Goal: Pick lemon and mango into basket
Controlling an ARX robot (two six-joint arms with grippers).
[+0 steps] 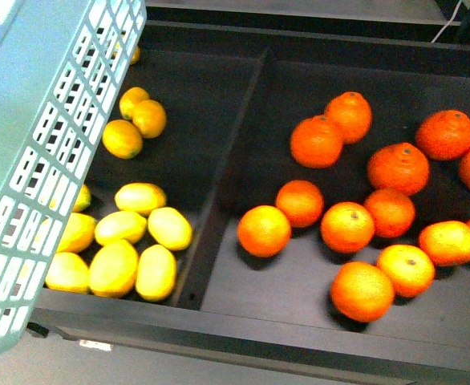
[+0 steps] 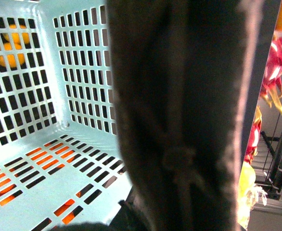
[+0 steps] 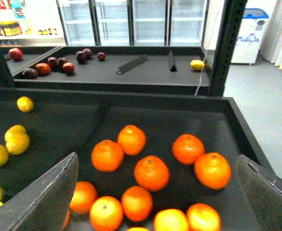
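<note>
The light turquoise basket (image 1: pixel 42 152) hangs tilted at the upper left, over the left end of the lemon compartment. Its slotted inside is empty in the left wrist view (image 2: pixel 49 144). My left gripper (image 2: pixel 162 202) is shut on the basket, and the blurred brown handle (image 2: pixel 179 106) hides its fingers. Several yellow lemons (image 1: pixel 131 249) lie in the left compartment, some partly behind the basket. They also show in the right wrist view (image 3: pixel 17 139). My right gripper (image 3: pixel 155 197) is open and empty above the oranges. I cannot pick out a mango for certain.
Many oranges (image 1: pixel 347 224) fill the right compartment. A black divider (image 1: pixel 223 184) separates them from the lemons. The bin's front wall (image 1: pixel 259 341) runs along the near side. A far shelf (image 3: pixel 146 77) holds dark red fruit (image 3: pixel 54 65) and one yellow fruit (image 3: pixel 197 64).
</note>
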